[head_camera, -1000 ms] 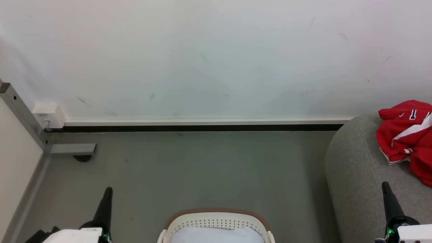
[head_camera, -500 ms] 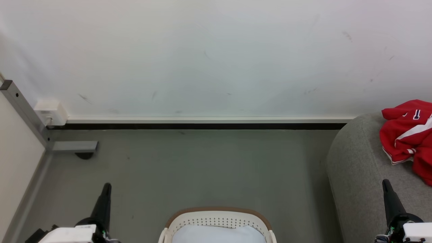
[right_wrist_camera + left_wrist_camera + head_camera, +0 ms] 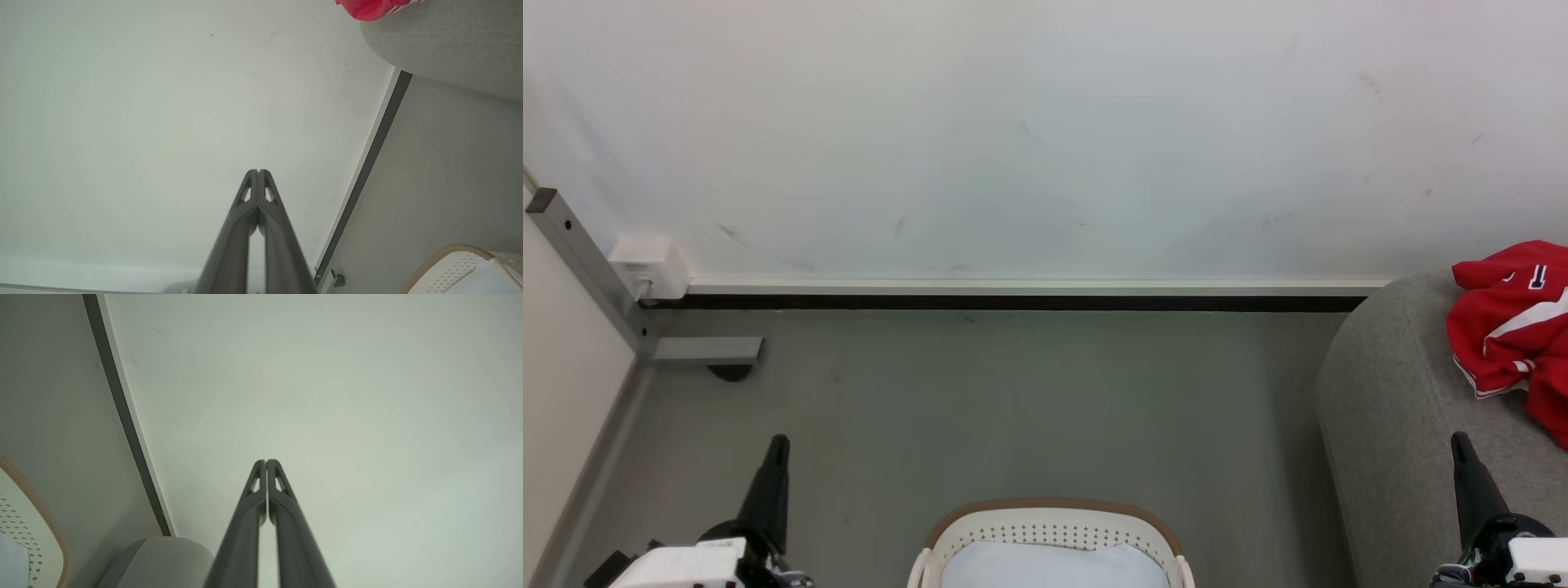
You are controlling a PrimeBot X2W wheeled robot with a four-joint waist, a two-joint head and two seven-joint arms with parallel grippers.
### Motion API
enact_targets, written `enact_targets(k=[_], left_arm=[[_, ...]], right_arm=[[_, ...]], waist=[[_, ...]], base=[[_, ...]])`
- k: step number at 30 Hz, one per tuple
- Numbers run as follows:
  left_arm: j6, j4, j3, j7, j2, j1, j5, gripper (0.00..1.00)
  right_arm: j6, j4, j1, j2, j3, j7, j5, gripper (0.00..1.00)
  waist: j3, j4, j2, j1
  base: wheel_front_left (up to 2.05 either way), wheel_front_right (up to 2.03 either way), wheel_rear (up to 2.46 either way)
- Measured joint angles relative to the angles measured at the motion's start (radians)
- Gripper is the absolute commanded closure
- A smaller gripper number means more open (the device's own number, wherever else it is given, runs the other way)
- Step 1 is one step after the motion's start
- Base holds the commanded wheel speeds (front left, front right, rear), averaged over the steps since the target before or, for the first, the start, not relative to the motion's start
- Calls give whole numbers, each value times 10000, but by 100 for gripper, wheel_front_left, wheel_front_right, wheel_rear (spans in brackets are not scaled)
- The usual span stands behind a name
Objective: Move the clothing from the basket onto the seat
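The red jersey (image 3: 1511, 327) lies crumpled on the grey seat (image 3: 1388, 408) at the far right of the head view. It is partly cut off by the picture's edge, with a white panel and a bit of dark lettering facing up. The right gripper (image 3: 1459, 443) hovers at the near right, seen against the seat's fabric, its two dark fingers pressed together and holding nothing. The jersey sits beyond it and slightly to the right, apart from the fingertips, with bare grey fabric between them.

The left gripper (image 3: 778, 443) is at the near left above the floor (image 3: 1013, 392), likewise closed and empty (its wrist view shows the two fingers meeting at the tips). It is well apart from the jersey, with the width of the floor between them.

The white basket (image 3: 1045, 531) with its brown rim stands at the near centre, between the two grippers, and a plain pale cloth (image 3: 1045, 567) lies inside it. Behind runs a pale wall (image 3: 1045, 147) with a dark skirting strip (image 3: 1013, 303) at its foot.
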Motion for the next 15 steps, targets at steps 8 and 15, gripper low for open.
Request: enact_targets(k=[8,15], left_arm=[[0,0,0,2,0,-1,0,100],[0,0,0,0,2,-2,0,100]], right_arm=[[0,2,-2,4,-10,2,-2,100],[0,2,-3,8,-17,4,-2,100]], waist=[[0,0,0,0],[-1,-1,0,0]], base=[[0,0,0],[0,0,0]])
